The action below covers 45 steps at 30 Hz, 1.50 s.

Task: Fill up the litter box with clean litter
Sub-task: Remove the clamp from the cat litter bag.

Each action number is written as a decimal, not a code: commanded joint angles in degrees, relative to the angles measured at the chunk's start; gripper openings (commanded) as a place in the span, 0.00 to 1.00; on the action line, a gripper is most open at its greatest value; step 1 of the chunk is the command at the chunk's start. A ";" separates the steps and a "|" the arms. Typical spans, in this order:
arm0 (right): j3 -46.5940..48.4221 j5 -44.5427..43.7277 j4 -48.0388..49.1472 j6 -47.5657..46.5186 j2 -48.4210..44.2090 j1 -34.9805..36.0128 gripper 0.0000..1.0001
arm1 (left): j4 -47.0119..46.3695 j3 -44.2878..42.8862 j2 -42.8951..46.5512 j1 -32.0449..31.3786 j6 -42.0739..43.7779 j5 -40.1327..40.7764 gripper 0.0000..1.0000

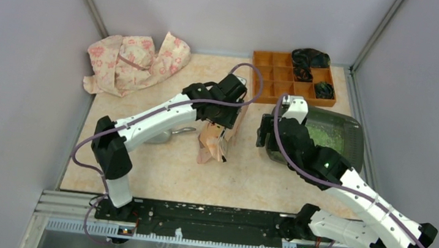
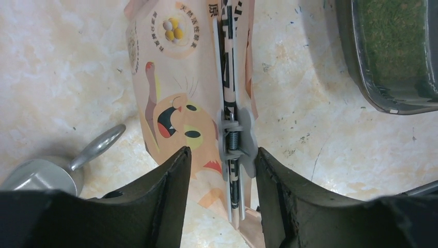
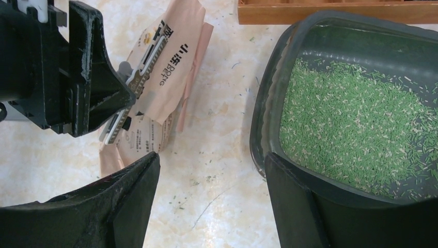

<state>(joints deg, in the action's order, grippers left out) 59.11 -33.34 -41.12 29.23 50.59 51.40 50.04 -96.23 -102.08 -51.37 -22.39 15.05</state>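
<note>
A: Status? Where's the litter box [image 1: 355,141]?

B: There's one, on the right side of the surface [image 1: 156,173], just in front of the orange organiser [image 1: 271,74]. Inside it is clean litter [image 3: 351,124]: green granules over most of the floor, with bare dark plastic along the edges. A few stray granules lie on the surface beside it.

A: Hands?

B: Two. The left hand [image 2: 222,155] is about half open, with its fingers either side of the sealing clip [image 2: 235,132] on top of the litter bag [image 2: 175,77], at centre. One finger sits just beside the clip's wing. Bag print shows in the gap at the other. No firm grip is visible. The right hand [image 3: 212,160] is spread wide with nothing in it. It is at the box's left rim, one finger over the surface and one at the rim. Cannot tell if it touches the rim.

A: Any readable print?

B: The bag is pink-orange with a cartoon cat, mouth open. Chinese text curves round a badge of yellow and white balls and looks like "天然活性酵素". The right wrist view shows Latin letters, roughly "DEPG", beside larger Chinese characters I can't read reliably.

A: Counts?

B: One clip. One grey scoop [image 2: 44,175] lying left of the bag. One organiser, with black items [image 1: 309,58] in its right-hand compartments. One crumpled pink floral bag [image 1: 131,62] at far left, which could be cloth.
</note>
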 commanded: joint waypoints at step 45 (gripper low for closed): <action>0.21 0.99 2.51 -0.37 -2.02 -1.13 0.74 | 6.84 -14.76 1.23 5.00 2.99 9.46 0.00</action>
<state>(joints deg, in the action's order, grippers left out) 56.66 -32.86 -40.32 29.17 48.29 50.83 56.25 -111.77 -103.31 -51.46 -21.28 22.28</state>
